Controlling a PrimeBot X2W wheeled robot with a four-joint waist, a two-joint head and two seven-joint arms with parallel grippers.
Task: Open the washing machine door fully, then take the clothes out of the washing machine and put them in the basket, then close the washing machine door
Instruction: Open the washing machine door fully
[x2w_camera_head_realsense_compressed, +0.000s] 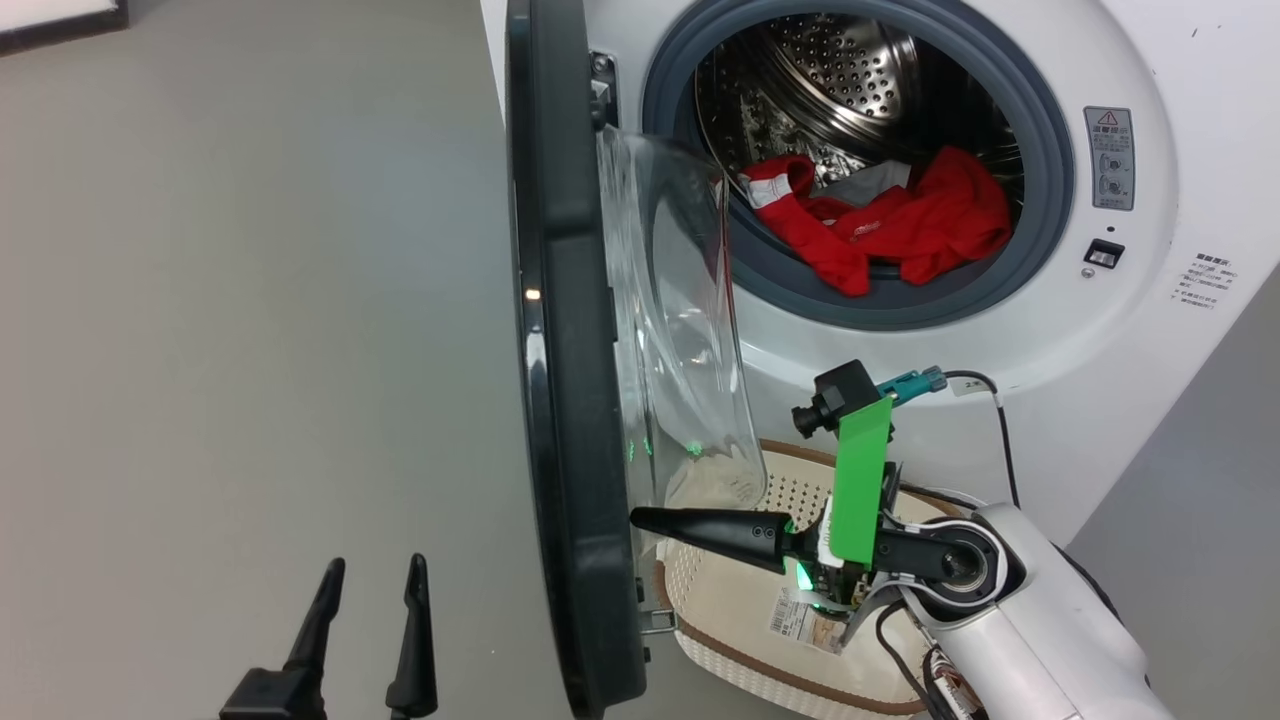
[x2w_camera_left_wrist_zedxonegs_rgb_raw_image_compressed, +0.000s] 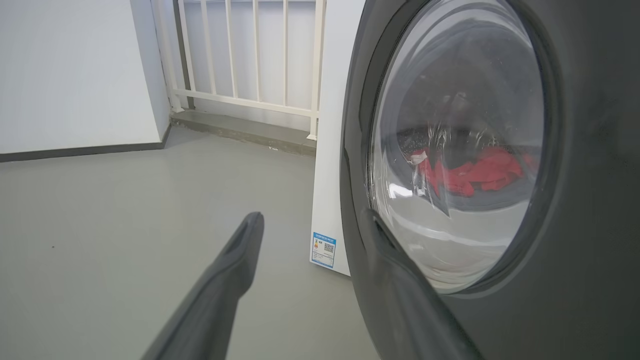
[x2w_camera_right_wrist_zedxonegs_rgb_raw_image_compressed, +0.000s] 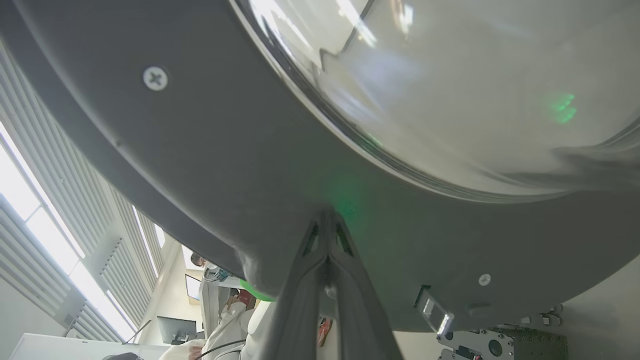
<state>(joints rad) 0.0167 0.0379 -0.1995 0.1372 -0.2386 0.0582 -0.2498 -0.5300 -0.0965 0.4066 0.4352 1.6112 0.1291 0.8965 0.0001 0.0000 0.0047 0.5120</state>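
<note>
In the middle of the head view, your right gripper (x2w_camera_head_realsense_compressed: 642, 518) has its fingers pressed together, holding nothing, its tip against the inside of the washing machine door (x2w_camera_head_realsense_compressed: 560, 350), which stands wide. At the lower left, your left gripper (x2w_camera_head_realsense_compressed: 372, 590) is spread apart with nothing in it. The clothes (x2w_camera_head_realsense_compressed: 900, 225) lie in the washing machine (x2w_camera_head_realsense_compressed: 1150, 330), upper right. None are in the basket (x2w_camera_head_realsense_compressed: 800, 492) yet.

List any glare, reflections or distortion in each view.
Head view: a small glint on the washing machine door ring, green specks in its glass. Left wrist view: the clothes look warped through the bulging glass. Right wrist view: green glow on the door, pale glare across the glass, overexposed room windows.
</note>
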